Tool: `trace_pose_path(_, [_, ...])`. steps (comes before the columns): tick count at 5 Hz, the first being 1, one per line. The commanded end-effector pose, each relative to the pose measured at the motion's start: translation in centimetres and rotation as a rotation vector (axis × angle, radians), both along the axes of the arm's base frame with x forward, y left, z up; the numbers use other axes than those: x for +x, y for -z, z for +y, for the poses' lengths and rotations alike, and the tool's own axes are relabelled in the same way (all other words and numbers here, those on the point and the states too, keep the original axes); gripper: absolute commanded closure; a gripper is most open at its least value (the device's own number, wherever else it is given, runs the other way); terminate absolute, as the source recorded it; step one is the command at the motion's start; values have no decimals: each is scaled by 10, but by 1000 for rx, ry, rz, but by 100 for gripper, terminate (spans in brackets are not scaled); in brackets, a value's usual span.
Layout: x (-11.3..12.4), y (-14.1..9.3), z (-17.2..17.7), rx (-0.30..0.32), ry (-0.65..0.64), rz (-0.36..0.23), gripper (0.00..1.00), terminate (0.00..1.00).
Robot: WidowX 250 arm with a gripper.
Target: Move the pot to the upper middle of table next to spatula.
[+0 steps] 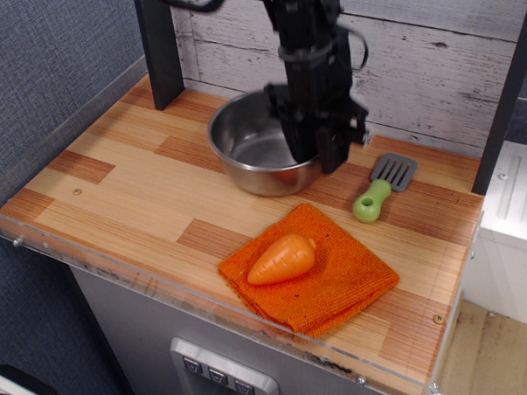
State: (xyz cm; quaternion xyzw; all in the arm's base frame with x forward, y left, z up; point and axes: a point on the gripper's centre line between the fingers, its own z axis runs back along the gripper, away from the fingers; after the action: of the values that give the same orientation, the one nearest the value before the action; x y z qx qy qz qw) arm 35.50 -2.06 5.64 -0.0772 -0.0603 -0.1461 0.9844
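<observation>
At the back middle of the table (158, 198) in the only view I have, the pot (257, 145) sits upright on the wood, near the spatula (384, 186) on its right and not touching it. My gripper (323, 151) hangs over the pot's right rim, fingers pointing down. The picture is smeared there, so I cannot tell whether the jaws are clamped on the rim or already spread.

My read: placement is about done and the step in hand is letting go. I'd spread the jaws fully before any lift, then go straight up so a finger doesn't catch the rim and tip or drag the pot toward the spatula.

Hard to make out: the fingertips merge with the dark arm, and the rim section behind them is hidden. The arm's upper part is cut off at the top edge. Nearer the front, a carrot (282, 259) lies on an orange cloth (341, 281), well clear of all this.
</observation>
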Motion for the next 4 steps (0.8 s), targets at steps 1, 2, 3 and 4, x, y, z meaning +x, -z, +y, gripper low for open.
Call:
trace_pose_path(1, [-8, -83, 10, -28, 12, -182, 0, 0])
trace_pose_path(2, [-23, -116, 24, 29, -92, -182, 0, 0])
trace_pose_path(3, [-59, -124, 34, 78, -314, -76, 0, 0])
trace_pose_path(4, [-78, -118, 36, 90, -361, -37, 0, 0])
